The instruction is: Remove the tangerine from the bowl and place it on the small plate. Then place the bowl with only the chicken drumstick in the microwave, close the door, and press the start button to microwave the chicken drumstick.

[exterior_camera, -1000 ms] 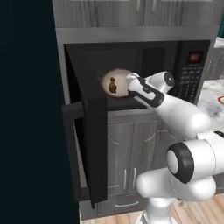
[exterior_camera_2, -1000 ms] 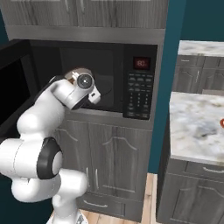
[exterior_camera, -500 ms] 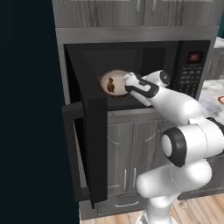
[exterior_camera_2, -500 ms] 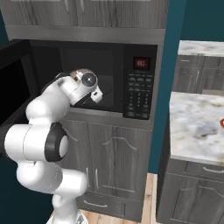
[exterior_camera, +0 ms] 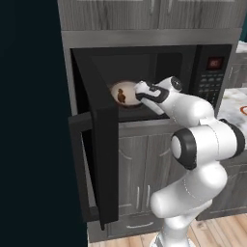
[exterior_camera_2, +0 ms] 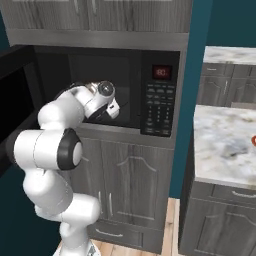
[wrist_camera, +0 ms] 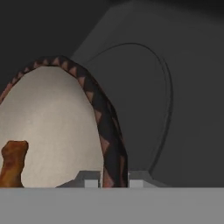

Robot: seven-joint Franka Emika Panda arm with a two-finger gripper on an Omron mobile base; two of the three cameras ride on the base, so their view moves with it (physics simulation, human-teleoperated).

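Black and wide, the microwave [exterior_camera: 144, 82] is standing with its door [exterior_camera: 99, 144] swung fully out toward the left of the left base view, and its dark cavity is taking in my forearm and hand. Inside that cavity, from the hand view, the round turntable outline [wrist_camera: 148, 105] is showing on the grey floor beyond the bowl.

I am reaching in with my gripper [exterior_camera: 140, 92] pinched narrowly on the rim of the bowl [exterior_camera: 124, 93], one finger inside the rim and one outside it; the hand view is showing the patterned brown rim [wrist_camera: 107, 131] running straight down between my fingertips [wrist_camera: 91, 180]. The bowl is sitting within the microwave opening, tipped so its cream inside is facing the left base camera. Whether its base is touching the microwave floor, I cannot tell.

In the bowl, the chicken drumstick [exterior_camera: 121, 97] is lying against the cream inside, and the hand view is catching its brown end [wrist_camera: 13, 162] at the lower left.

From the right base view, my arm is bending in front of the cavity, with the black keypad panel [exterior_camera_2: 159, 107] and red display [exterior_camera_2: 161, 72] just to its right and the marble counter [exterior_camera_2: 225, 145] further right.

Against the pictures from a second ago, my elbow is standing higher and closer to the cabinet, my hand is sitting deeper in the opening, and the bowl is lying further inside. My grip on the rim is staying the same.
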